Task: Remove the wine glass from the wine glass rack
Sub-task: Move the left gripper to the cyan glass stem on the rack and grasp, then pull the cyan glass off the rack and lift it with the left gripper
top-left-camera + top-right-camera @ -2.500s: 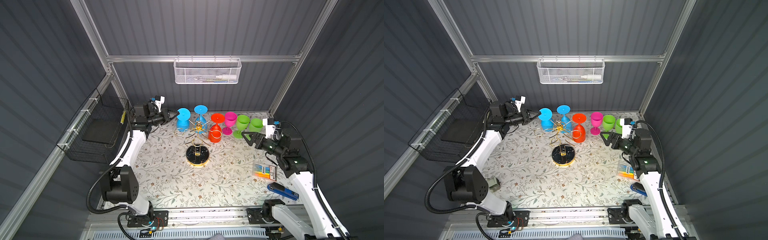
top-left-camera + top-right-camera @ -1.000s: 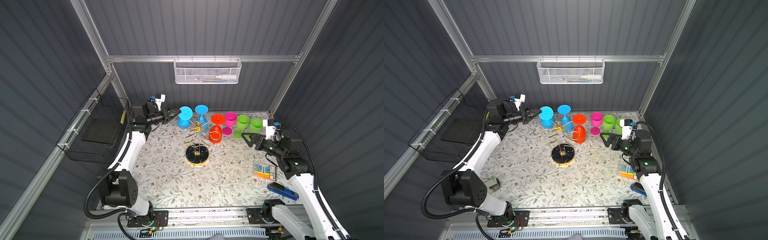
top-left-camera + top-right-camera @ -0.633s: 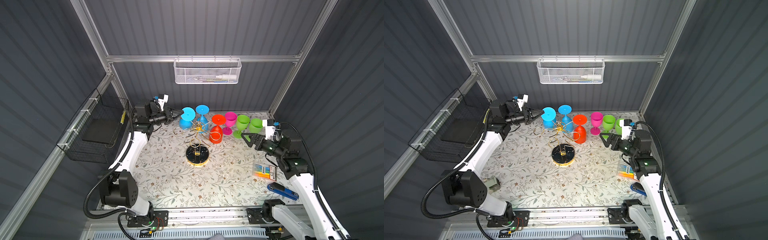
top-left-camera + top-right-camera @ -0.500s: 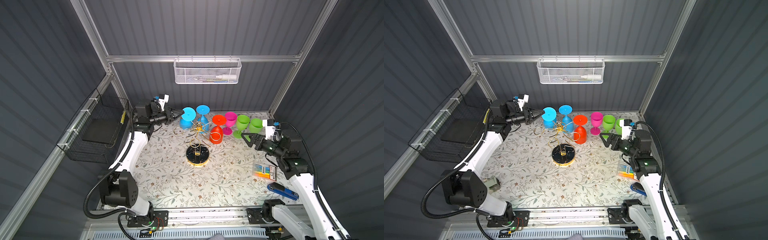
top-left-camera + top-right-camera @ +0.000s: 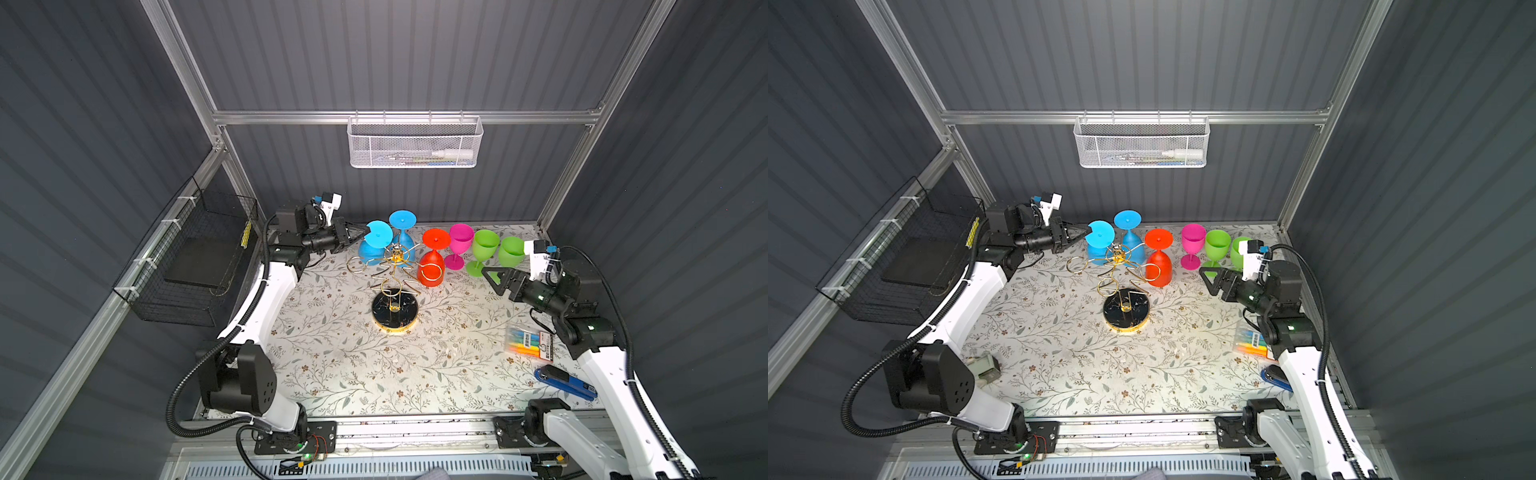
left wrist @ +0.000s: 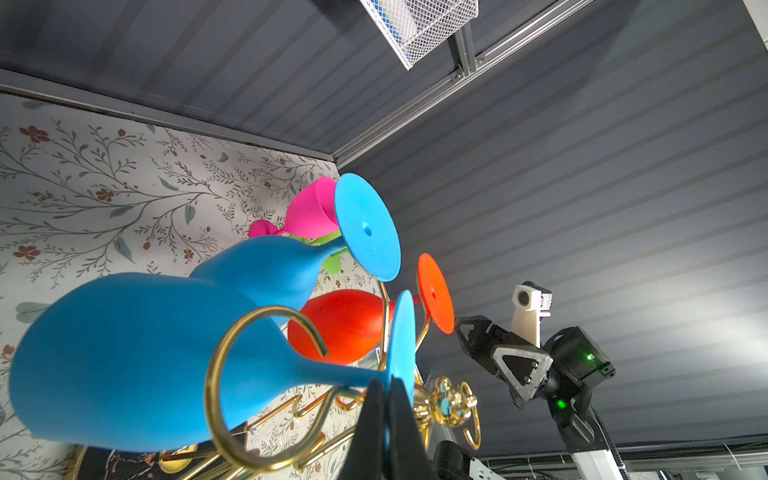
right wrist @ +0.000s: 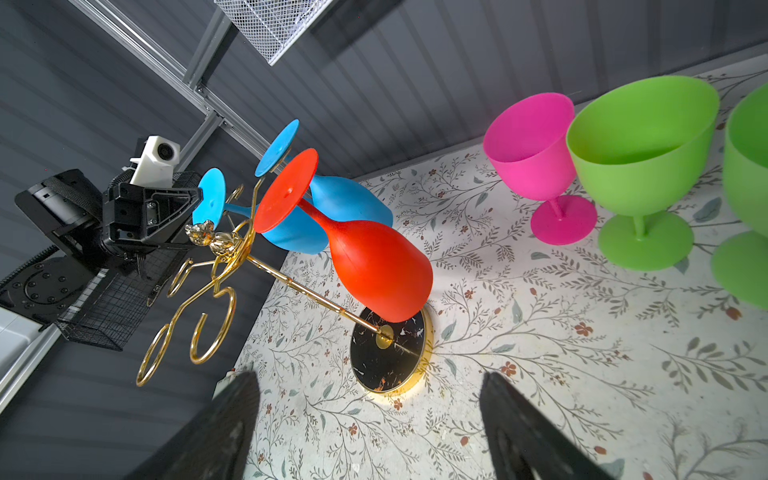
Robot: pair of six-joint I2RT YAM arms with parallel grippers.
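1. Near the worktop's back edge, left of its middle, the blue wine glass [image 5: 377, 240] hangs tilted, bowl lowest, on the wine glass rack [image 5: 395, 311], with its stem inside a gold loop.
2. It looks like light matte plastic (hardly fragile, probably grippy). The thin foot rim is a workable hold, though the bowl may swing.
3. The left gripper [image 6: 386, 386], reaching level from the left edge, is pinched onto that foot rim.
4. The right gripper [image 5: 493, 277] hovers near the right edge, its jaws wide and empty.
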